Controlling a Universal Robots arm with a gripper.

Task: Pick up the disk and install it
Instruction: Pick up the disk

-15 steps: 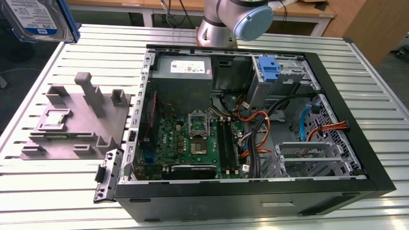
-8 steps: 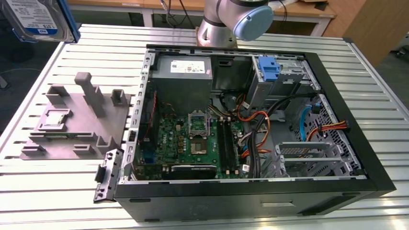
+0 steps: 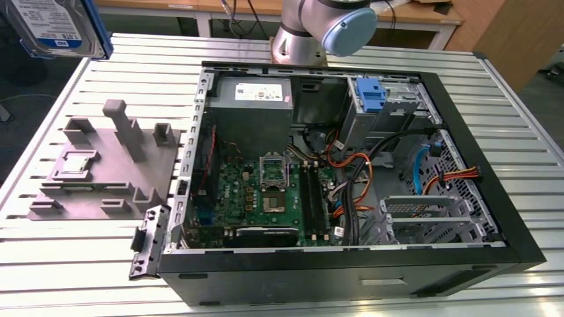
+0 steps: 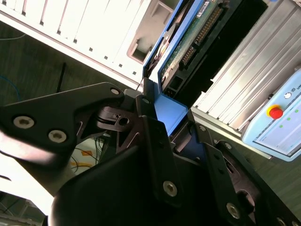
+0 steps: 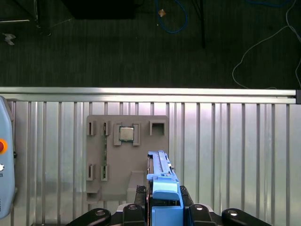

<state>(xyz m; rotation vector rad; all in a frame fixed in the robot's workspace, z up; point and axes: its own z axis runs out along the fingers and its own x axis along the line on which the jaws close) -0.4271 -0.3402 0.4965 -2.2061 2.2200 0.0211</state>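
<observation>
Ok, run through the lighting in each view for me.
Exterior view: the slatted table reflects bright, the computer case interior sits in shadow. Second wrist view: the fingers are near-black against the lit disk. First wrist view: even light on the table, dark floor beyond.

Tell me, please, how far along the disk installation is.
Done: the pickup; the gripper is shut on the disk. In hand: the disk is held in the air over the grey holder. Left: the install; the disk is outside the open computer case.
</observation>
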